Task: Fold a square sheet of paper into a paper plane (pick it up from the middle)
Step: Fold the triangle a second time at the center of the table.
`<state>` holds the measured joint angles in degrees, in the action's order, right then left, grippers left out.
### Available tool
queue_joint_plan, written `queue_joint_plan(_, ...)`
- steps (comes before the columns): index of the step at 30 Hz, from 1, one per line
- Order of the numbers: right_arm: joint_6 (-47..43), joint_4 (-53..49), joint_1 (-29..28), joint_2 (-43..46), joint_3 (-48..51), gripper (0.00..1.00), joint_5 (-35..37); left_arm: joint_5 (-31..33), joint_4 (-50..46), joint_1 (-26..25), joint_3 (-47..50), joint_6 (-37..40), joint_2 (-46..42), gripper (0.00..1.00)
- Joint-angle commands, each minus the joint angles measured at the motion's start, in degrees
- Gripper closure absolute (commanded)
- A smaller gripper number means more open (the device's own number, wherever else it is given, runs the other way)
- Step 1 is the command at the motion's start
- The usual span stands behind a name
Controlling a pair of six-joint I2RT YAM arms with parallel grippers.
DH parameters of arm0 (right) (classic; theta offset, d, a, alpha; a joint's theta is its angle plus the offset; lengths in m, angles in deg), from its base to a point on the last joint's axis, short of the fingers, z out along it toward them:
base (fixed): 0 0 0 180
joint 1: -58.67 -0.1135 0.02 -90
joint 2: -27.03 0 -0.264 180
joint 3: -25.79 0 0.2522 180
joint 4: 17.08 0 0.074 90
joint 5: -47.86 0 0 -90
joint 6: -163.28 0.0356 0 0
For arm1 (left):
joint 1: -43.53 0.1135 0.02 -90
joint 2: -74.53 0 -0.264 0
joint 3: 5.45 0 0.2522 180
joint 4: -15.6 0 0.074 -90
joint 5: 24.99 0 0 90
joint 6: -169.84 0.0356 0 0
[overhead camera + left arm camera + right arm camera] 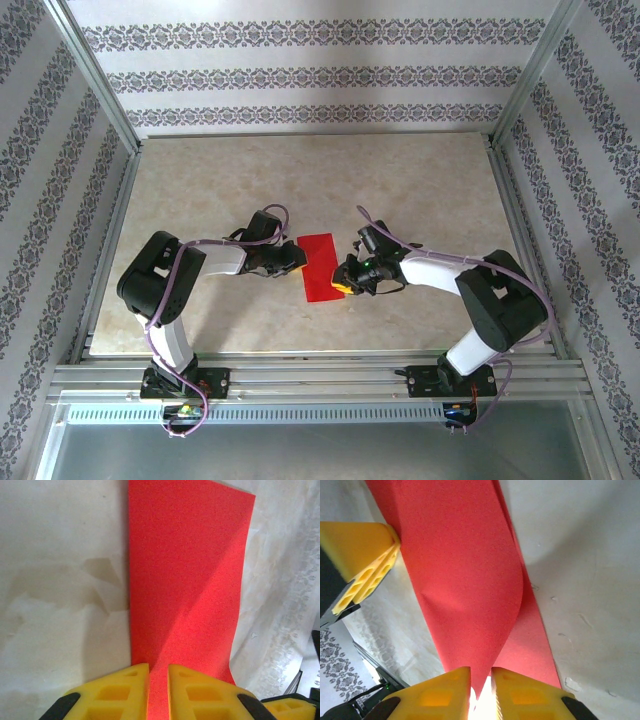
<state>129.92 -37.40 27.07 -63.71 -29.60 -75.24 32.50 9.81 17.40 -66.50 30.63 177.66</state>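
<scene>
The square sheet of paper (320,265) is bright red and lies doubled over into a narrow strip on the table between my two grippers. In the left wrist view the paper (190,570) runs away from my left gripper (158,670), whose yellow fingers (120,690) are slightly parted at its near edge. My left gripper (298,262) sits at the strip's left side. My right gripper (345,280) is at the strip's right lower end. In the right wrist view the upper layer of the paper (465,565) curls up and its tip reaches into my right gripper (481,672), where light shows through the gap between the slightly parted jaws.
The pale marbled table (420,190) is framed by aluminium rails (300,375) and patterned walls. The left gripper's yellow fingers (365,555) show at the upper left of the right wrist view, beside the paper. Free room lies behind the strip.
</scene>
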Motion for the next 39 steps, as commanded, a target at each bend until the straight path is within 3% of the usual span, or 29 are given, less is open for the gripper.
queue_joint_plan(1,0.0,-0.9,0.5,1.8,0.3,0.81,-0.3,1.2,-2.5,0.6,-1.2,1.8,0.7,0.82)
queue_joint_plan(14,1.8,-2.4,0.6,1.9,2.0,0.79,1.0,1.3,-2.3,0.6,-1.1,1.7,0.9,0.82)
queue_joint_plan(25,2.4,-2.6,0.4,2.3,1.2,0.94,1.4,1.4,-2.7,0.6,-1.1,1.8,0.7,0.82)
queue_joint_plan(39,2.7,-0.2,-2.1,-3.5,-6.8,0.94,0.4,1.6,-3.7,0.6,-1.4,2.4,0.7,0.82)
